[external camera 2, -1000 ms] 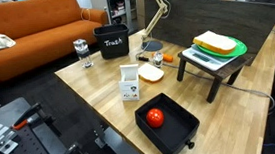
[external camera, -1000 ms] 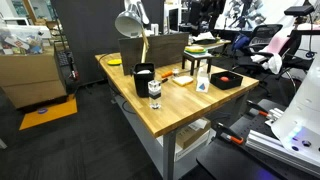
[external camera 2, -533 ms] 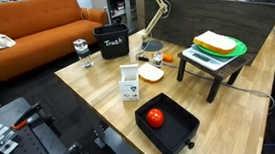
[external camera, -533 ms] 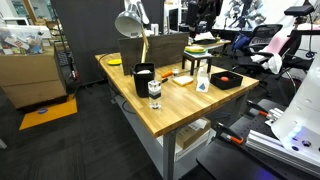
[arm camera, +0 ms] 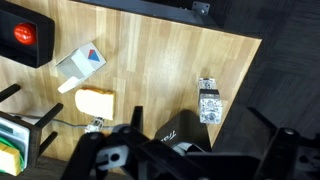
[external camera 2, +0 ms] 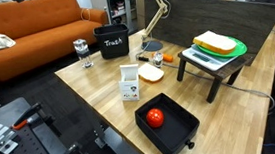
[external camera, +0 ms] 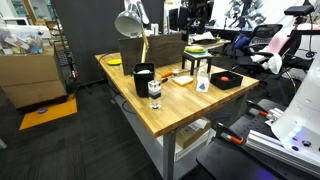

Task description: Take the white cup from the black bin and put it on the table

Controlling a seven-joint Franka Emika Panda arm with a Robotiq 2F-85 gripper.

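The black bin (external camera: 144,78), marked "Trash", stands near one edge of the wooden table (external camera: 170,110). It also shows in an exterior view (external camera 2: 111,41). In the wrist view the bin (arm camera: 190,128) lies low in the picture, partly covered by my gripper (arm camera: 188,152). The gripper is open, with its dark fingers spread wide, and it hangs high above the bin. It holds nothing. Something white shows inside the bin.
A clear glass jar (external camera: 155,93) stands right beside the bin. Further along are a white carton with a blue and red mark, a flat black tray with a red-orange object (external camera 2: 166,124), a slice of bread (external camera 2: 150,74), a desk lamp (external camera: 131,24), a large dark box (external camera: 155,47) and a low stand holding a green plate (external camera 2: 216,46).
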